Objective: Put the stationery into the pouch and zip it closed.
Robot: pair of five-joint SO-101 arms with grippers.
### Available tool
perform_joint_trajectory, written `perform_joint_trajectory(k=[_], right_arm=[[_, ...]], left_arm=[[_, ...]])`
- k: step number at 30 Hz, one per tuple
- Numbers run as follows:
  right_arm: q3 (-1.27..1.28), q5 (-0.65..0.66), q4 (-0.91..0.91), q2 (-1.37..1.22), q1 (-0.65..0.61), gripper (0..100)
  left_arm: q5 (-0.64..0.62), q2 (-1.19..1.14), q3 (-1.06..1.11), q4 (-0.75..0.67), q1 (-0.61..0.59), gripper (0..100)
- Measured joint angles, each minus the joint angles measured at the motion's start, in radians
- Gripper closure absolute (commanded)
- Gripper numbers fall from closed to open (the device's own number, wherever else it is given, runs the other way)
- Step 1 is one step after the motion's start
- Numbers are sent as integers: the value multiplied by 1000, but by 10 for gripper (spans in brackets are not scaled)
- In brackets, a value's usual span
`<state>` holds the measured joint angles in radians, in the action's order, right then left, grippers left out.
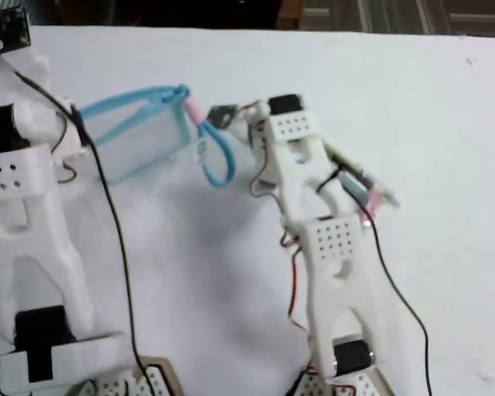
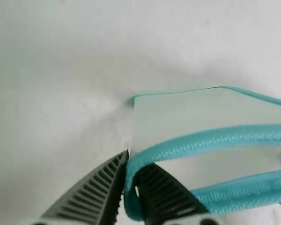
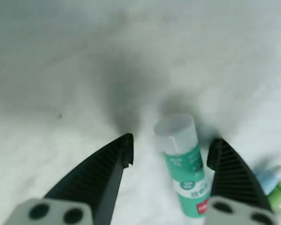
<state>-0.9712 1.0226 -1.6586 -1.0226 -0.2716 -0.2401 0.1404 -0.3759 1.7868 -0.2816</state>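
A clear pouch (image 1: 140, 136) with a blue zipper lies at the back left, and its blue strap (image 1: 219, 161) loops out toward the middle. My left gripper (image 1: 77, 124) is shut on the pouch's far-left end. In the left wrist view, the left gripper (image 2: 129, 161) pinches the blue zipper edge (image 2: 201, 143). My right gripper (image 3: 172, 143) is open above the table, its fingers on either side of a green glue stick (image 3: 182, 159) with a white cap. Pens (image 1: 365, 188) lie just right of the right arm (image 1: 293, 136).
A small pink piece (image 1: 194, 110) sits at the pouch's right end, by the strap. Blue and green pen tips (image 3: 273, 183) lie beside the glue stick. Cables trail along both arms. The white table (image 1: 445, 107) ends at a dark back edge.
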Motion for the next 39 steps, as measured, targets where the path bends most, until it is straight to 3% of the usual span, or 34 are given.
perform_joint_trajectory(k=[5,12,20,28,33,39], right_arm=[[-9,0,66,-3,25,985],[-15,-2,109,-5,48,980],[-140,-51,-71,6,43,980],[-414,-414,-91,181,83,981],[-612,-772,-91,362,83,981],[-663,-1303,-75,591,-74,981]], left_arm=[[0,0,0,0,0,980],[0,0,0,0,0,980],[0,-2,0,0,8,980],[8,-3,-6,0,35,980],[8,-3,-6,0,35,980],[8,-3,-6,0,35,980]])
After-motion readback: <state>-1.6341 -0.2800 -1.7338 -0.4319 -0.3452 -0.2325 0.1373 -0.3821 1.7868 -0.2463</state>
